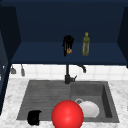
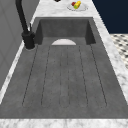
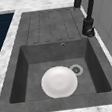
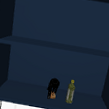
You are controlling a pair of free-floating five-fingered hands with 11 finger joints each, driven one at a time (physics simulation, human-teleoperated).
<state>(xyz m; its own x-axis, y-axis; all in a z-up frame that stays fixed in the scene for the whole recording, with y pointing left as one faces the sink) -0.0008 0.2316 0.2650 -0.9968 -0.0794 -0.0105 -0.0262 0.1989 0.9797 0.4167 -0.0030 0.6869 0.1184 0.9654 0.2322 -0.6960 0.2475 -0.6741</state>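
Note:
My right hand (image 1: 68,43) is up in the open dark blue wall cabinet, just above its lower shelf (image 1: 45,53). Its fingers point down and pinch a small orange object (image 1: 69,51). The same hand (image 4: 53,87) and orange object (image 4: 53,95) show in the upper view. A yellow-green bottle (image 1: 86,44) stands upright on the shelf a little to the hand's right, and the bottle (image 4: 70,91) is apart from it. My left hand (image 1: 34,117) hangs low over the front left corner of the drainboard.
A red ball (image 1: 67,115) shows in front of the sink's front edge. A white plate (image 3: 59,81) lies in the basin beside the drain (image 3: 76,69). The black faucet (image 1: 67,75) rises behind the sink. A fruit bowl (image 2: 77,5) stands on the far counter. The upper shelf (image 4: 56,47) is bare.

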